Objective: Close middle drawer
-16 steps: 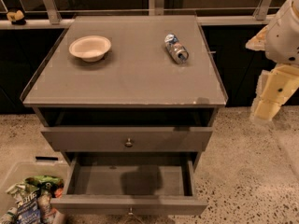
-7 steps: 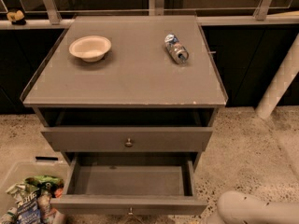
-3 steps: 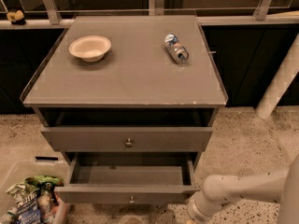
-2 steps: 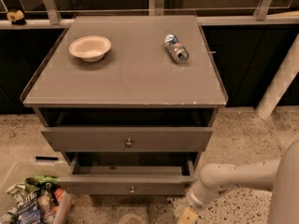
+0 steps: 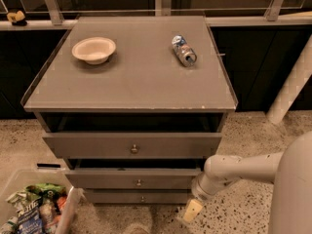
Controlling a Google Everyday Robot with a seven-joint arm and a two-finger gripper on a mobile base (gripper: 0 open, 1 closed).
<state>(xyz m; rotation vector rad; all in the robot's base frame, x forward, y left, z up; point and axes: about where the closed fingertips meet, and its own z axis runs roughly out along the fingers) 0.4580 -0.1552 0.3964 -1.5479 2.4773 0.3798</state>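
Observation:
The grey cabinet [image 5: 136, 77] fills the middle of the camera view. Its middle drawer [image 5: 112, 178] is a low flat front with a tiny metal knob [image 5: 139, 183]. It is pushed almost fully in, with only a thin dark gap above it. The taller top drawer [image 5: 87, 146] juts out slightly above it. The third drawer [image 5: 117, 197] sits in below. My gripper [image 5: 192, 210] hangs low by the cabinet's lower right corner, just right of the middle drawer's front. My pale arm [image 5: 243, 167] reaches in from the right.
A white bowl [image 5: 94, 49] and a crushed can [image 5: 183, 50] lie on the cabinet top. A clear bin [image 5: 68, 213] holding snack packets [image 5: 34, 208] stands on the speckled floor at lower left. A white post [image 5: 292, 87] leans at the right.
The middle drawer has slid from wide open to almost shut. My arm came in from the right, went low to the drawer's right front, and moved toward the cabinet with it.

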